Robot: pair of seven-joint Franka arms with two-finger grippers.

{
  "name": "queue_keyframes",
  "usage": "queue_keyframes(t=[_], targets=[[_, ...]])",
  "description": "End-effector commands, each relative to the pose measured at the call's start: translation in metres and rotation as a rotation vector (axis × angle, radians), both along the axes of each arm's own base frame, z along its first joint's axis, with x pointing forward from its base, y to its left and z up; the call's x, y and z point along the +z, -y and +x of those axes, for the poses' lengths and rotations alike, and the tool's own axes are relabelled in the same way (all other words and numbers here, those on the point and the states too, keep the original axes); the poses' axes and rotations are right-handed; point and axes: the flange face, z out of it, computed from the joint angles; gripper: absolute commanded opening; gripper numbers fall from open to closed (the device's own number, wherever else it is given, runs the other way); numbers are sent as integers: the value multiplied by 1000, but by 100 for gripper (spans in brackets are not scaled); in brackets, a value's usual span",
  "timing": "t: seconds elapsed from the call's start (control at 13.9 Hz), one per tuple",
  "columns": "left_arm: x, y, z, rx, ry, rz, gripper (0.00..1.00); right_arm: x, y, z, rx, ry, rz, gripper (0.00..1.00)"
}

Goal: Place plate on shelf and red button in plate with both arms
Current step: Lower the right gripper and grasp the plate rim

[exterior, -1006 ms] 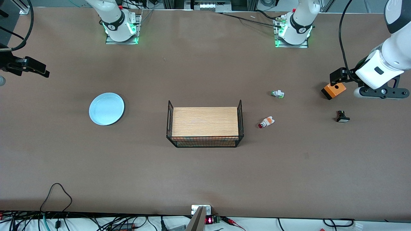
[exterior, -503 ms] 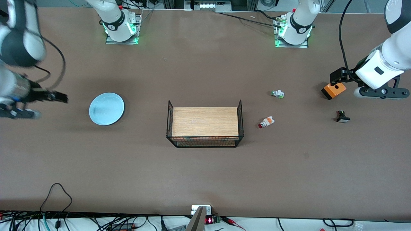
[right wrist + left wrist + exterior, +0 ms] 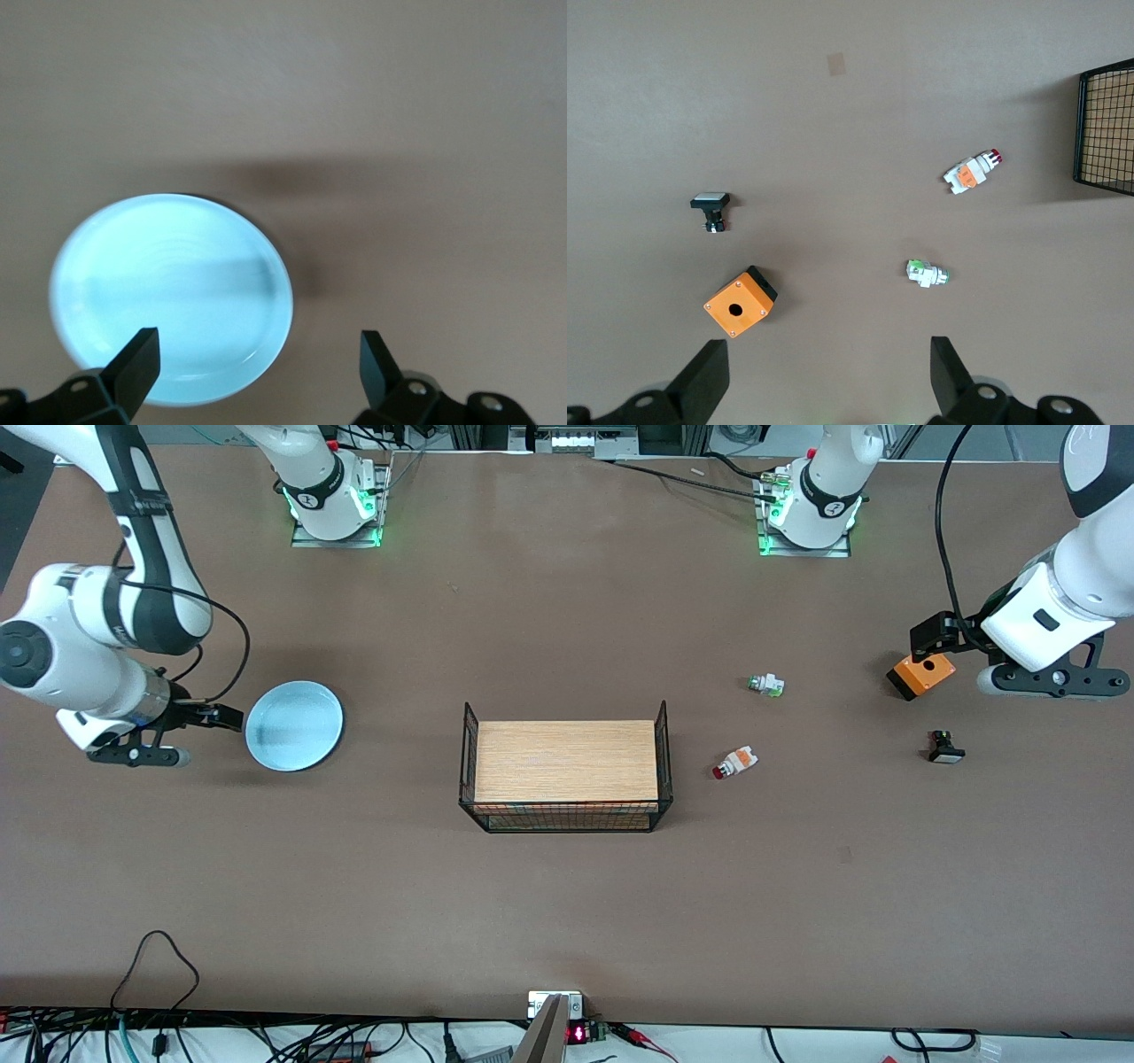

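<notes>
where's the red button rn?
The red button lies on the table beside the wire basket, toward the left arm's end, nearer the front camera than the green button. Neither gripper is at it.

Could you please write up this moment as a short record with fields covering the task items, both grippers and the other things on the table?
plate: flat on the table, toward the right arm's end
red button: lying on the table beside the wire basket, toward the left arm's end
right gripper: fingers open, empty, coming down toward the plate
left gripper: fingers open, empty, over the orange box
green button: farther from the front camera than the red button
black switch: nearer the front camera than the orange box
</notes>
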Motion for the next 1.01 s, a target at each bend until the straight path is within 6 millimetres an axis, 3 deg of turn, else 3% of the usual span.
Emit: queue_keyframes(t=[0.0, 0.36, 0.5, 0.65, 0.79, 0.93], targets=[[6, -1, 2, 6, -5, -4, 100, -37, 16, -27, 5, 32, 2, 100], [5, -1, 1, 6, -6, -4, 100, -95, 13, -28, 14, 36, 10, 99], [5, -1, 1, 6, -6, -4, 100, -99, 12, -28, 13, 32, 12, 70], [6, -2, 2, 8, -5, -4, 100, -102, 11, -29, 14, 26, 13, 25], [5, -2, 1, 8, -6, -4, 100, -105, 8, -30, 4, 21, 16, 0], [5, -2, 1, 8, -6, -4, 100, -105, 6, -30, 2, 16, 15, 0]])
